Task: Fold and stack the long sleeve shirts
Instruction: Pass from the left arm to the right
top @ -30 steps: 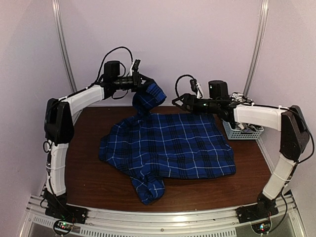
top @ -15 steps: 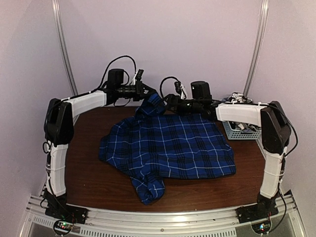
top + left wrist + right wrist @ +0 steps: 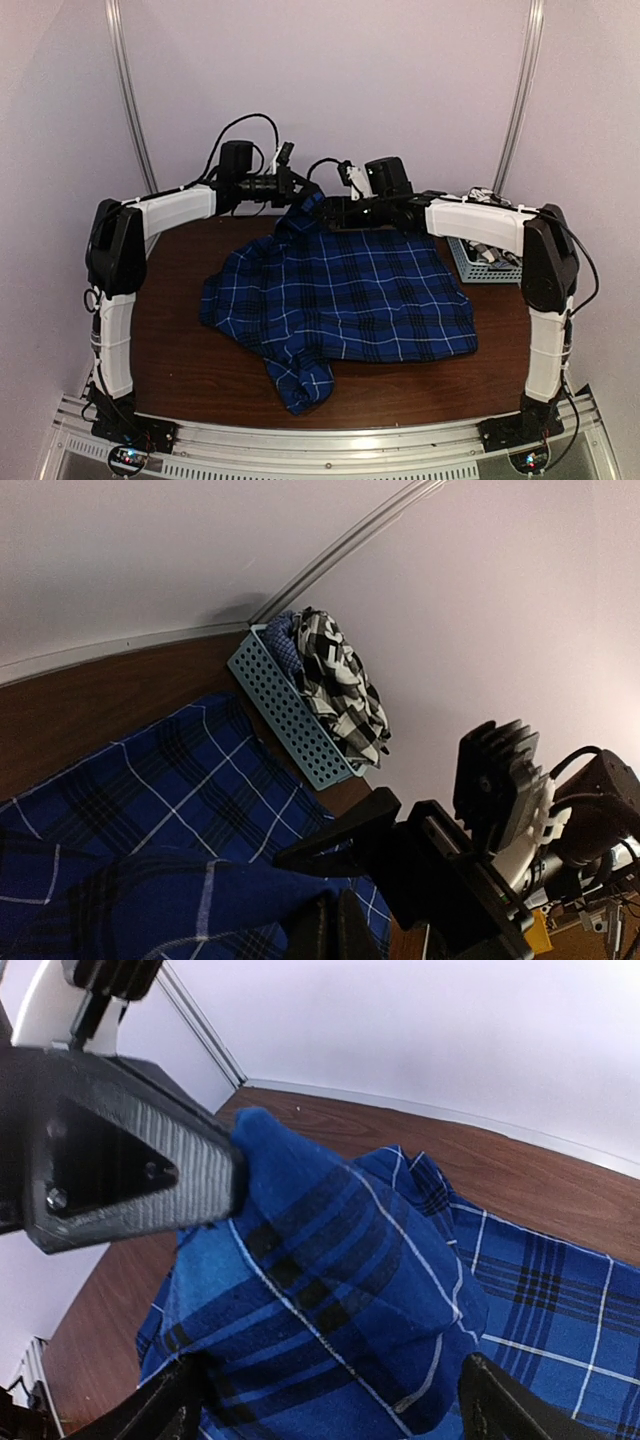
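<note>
Left jaws: clenched on plaid shirt (image 3: pixel 340 295) fold, left of basket (image 3: pixel 480 262);
Right jaws: released, straddling the raised fold;
Handling: likely limp, light; pinch an edge

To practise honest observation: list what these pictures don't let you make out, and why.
Top view: basket contents, mostly behind the right arm, too small.
All views: blue plaid shirt's collar and buttons, buried in folds.
Right wrist view: most of the right tool, cut off by the bottom edge.
</note>
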